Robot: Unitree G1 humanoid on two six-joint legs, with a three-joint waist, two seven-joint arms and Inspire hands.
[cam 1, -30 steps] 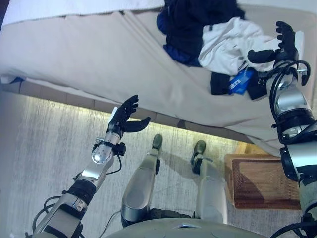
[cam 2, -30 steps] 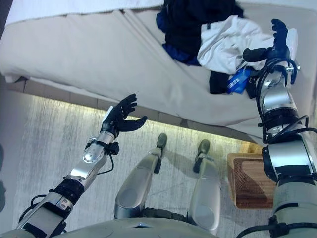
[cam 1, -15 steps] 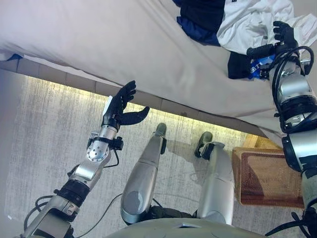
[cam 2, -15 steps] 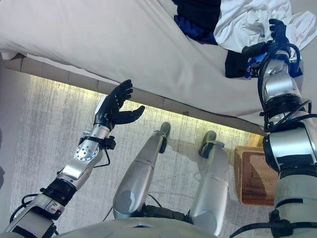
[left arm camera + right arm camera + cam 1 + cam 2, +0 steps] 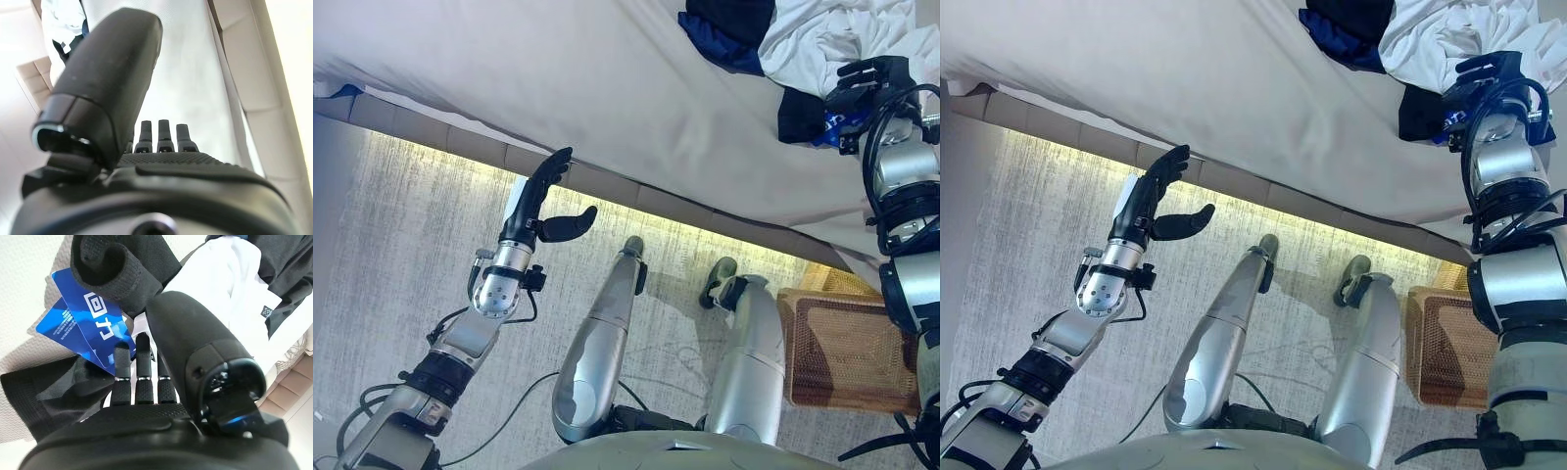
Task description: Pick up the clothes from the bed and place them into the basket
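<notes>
White and dark clothes (image 5: 822,39) heaped, no clear long axis; we see right hand (image 5: 867,78) closing above them.

Bed (image 5: 607,88) spans top of frame. Clothes pile (image 5: 783,39) on it at upper right, tag (image 5: 90,323) among them. Right hand (image 5: 867,78) over the pile's near edge. Basket (image 5: 842,343) on floor, lower right. Left hand (image 5: 543,201) left of centre, before the bed edge.

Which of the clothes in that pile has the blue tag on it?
The white garment with black sleeve ends, at the near edge of the pile, just under the right hand. The dark blue piece shows no tag.
</notes>
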